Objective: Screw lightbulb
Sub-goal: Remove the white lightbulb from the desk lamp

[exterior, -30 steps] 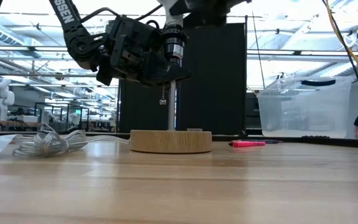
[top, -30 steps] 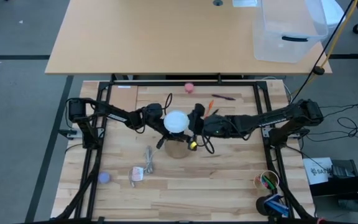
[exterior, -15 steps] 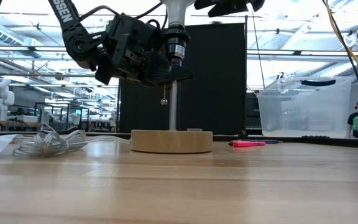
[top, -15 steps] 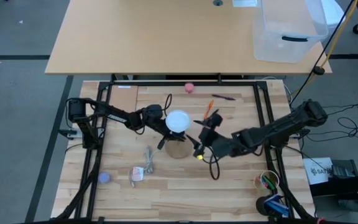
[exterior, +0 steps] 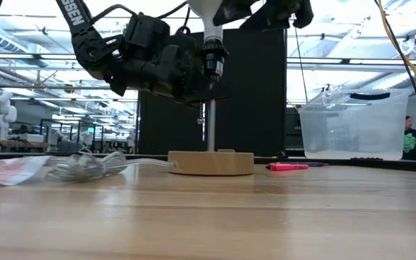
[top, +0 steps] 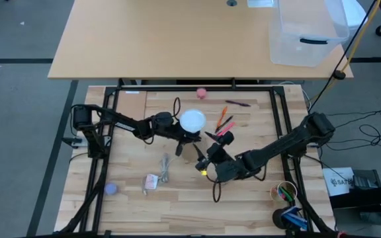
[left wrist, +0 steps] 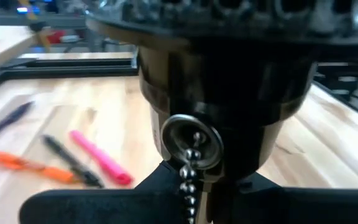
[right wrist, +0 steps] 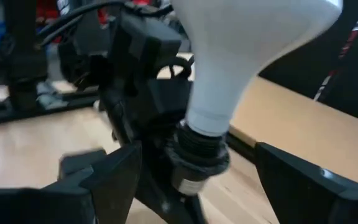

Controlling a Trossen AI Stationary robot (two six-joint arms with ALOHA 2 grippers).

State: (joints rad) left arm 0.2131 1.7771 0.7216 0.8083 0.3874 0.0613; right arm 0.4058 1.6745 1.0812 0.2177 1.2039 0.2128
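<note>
— Where's the lightbulb (top: 192,121)?
— Centre of the high view, sitting base-down in the black socket (exterior: 213,59) on its post over the wooden disc (exterior: 211,163).
— The left gripper (top: 185,135)?
— Fingers clamp the socket below the bulb.
— The right gripper (top: 202,156)?
— Lower centre, fingers spread, apart from the bulb.

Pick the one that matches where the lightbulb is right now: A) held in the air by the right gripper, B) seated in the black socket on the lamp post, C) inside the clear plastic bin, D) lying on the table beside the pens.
B: the lightbulb sits with its base in the black socket, which the left gripper holds, while the right gripper stands open around it without touching.
</note>
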